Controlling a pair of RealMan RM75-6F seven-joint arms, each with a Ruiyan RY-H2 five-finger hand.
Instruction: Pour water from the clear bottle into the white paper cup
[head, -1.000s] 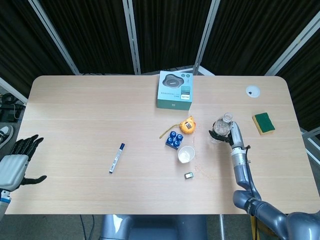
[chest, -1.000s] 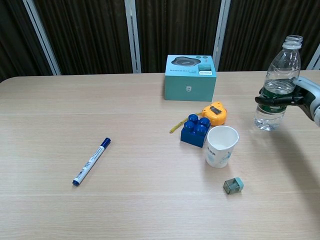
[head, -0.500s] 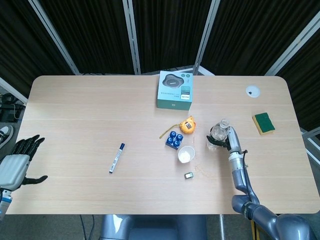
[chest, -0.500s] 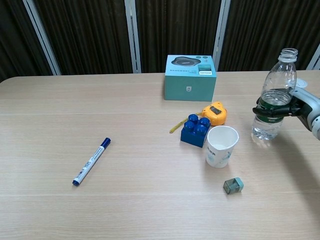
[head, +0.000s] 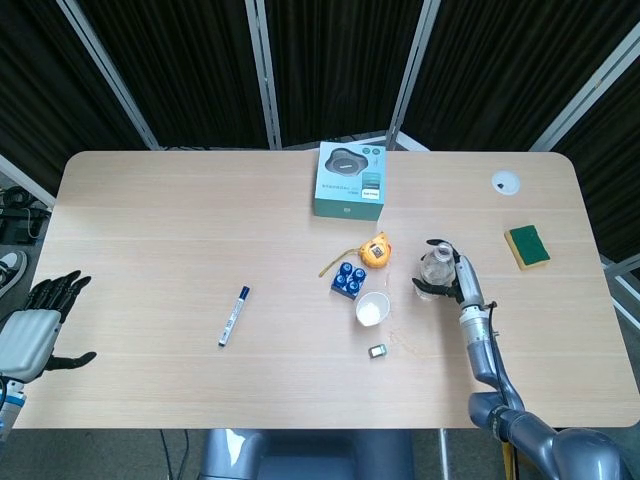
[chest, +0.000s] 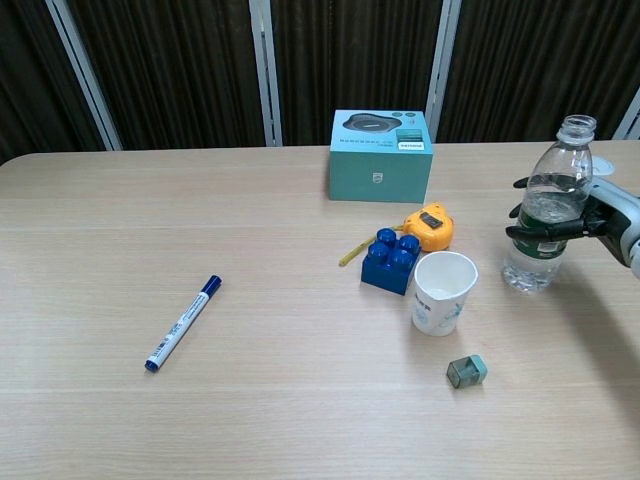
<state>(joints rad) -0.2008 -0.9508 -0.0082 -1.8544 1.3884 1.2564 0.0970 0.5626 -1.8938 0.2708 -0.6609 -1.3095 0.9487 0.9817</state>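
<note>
While the clear bottle (chest: 545, 225) stands upright and uncapped at the right edge of the chest view, it is wrapped around its middle by the fingers (chest: 532, 231) of the right hand (chest: 590, 215). The white paper cup (chest: 442, 291) is seen left of it, just beside a blue brick (chest: 391, 260). At lower left of the head view, the left hand (head: 35, 325) is held with fingers spread, holding nothing.

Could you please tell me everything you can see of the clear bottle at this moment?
The clear bottle is transparent ribbed plastic, uncapped, more than half full of water. It stands upright on the table, right of the white paper cup and apart from it. The right hand reaches in from the right, its dark fingers wrapped around the bottle's middle. A green label is visible.
</note>
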